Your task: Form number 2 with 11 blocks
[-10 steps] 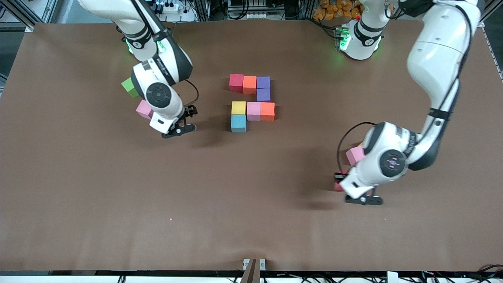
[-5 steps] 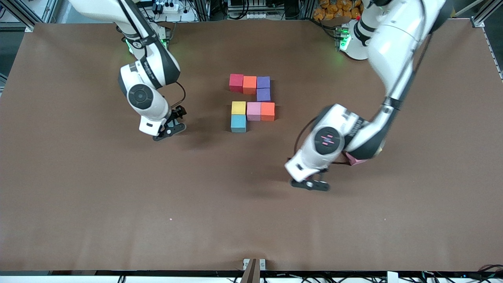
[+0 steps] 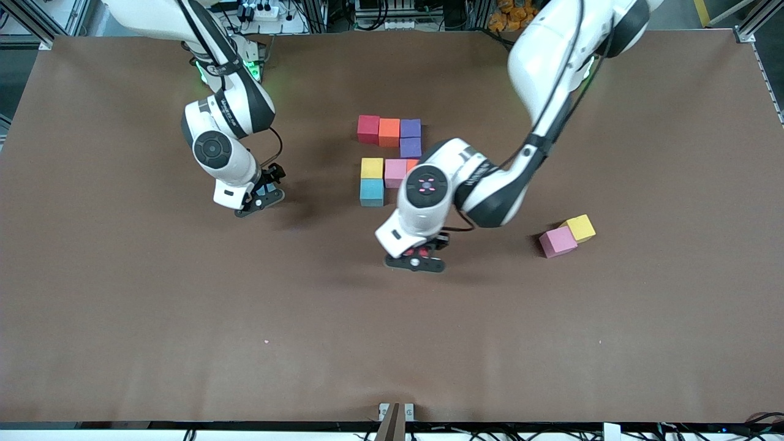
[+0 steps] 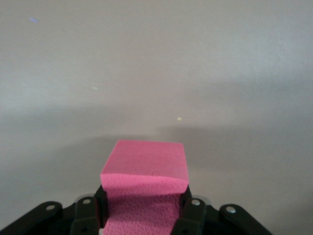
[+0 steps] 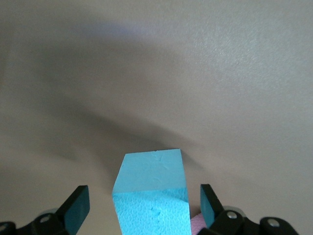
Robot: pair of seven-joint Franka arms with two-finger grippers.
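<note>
left fingers point(image 4: 190, 215) clamp the red block point(image 4: 145, 188).

My left gripper point(image 3: 422, 254) hangs over bare table, fingers clamped on a red block point(image 4: 146, 191). My right gripper point(image 3: 262, 197) hovers with its jaws spread wide.

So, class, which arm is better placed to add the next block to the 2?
Left: the left gripper is shut on a red block close to the 2; the right gripper, open around a blue block, is farther off.
</note>
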